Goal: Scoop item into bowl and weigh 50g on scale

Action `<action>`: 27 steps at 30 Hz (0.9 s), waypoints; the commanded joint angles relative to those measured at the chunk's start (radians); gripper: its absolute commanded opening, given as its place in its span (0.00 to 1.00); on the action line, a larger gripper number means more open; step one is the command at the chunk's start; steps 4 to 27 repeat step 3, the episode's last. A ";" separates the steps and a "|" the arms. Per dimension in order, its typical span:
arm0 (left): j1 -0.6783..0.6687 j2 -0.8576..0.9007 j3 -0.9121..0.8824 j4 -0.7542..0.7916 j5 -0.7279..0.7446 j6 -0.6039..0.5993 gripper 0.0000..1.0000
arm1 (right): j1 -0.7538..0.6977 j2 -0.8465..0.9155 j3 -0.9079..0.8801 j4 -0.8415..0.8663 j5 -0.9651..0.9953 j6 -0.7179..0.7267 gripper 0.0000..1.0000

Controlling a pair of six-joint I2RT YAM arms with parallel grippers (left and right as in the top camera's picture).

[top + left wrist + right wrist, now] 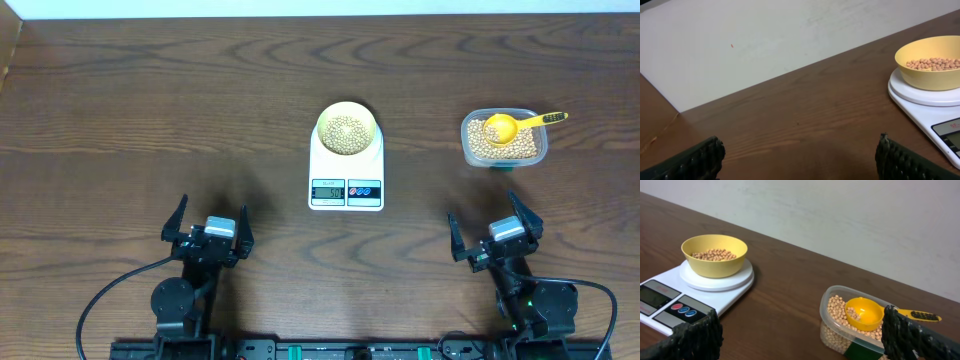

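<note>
A pale-yellow bowl (347, 128) (930, 61) (714, 255) holding tan beans (347, 131) (714, 255) stands on the white scale (346, 172) (932, 112) (677, 298) at the table's middle. To its right, a clear tub (504, 139) (857, 325) holds more beans, with a yellow scoop (508, 127) (867, 313) resting in it. My left gripper (208, 228) (800, 155) sits open near the front left, holding nothing. Near the front right, my right gripper (491, 232) (800, 335) is open too, apart from the tub.
A pale wall (765, 35) rises behind the table's far edge. Bare brown wood (150, 110) stretches left of the scale and between the scale and the tub.
</note>
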 commanded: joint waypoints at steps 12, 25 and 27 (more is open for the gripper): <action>0.004 -0.005 -0.017 -0.037 -0.005 -0.010 0.98 | 0.005 -0.005 -0.001 -0.005 0.006 -0.011 0.99; 0.004 -0.005 -0.017 -0.037 -0.005 -0.010 0.98 | 0.005 -0.005 -0.001 -0.005 0.006 -0.011 0.99; 0.004 -0.005 -0.017 -0.037 -0.005 -0.010 0.98 | 0.005 -0.005 -0.001 -0.005 0.006 -0.011 0.99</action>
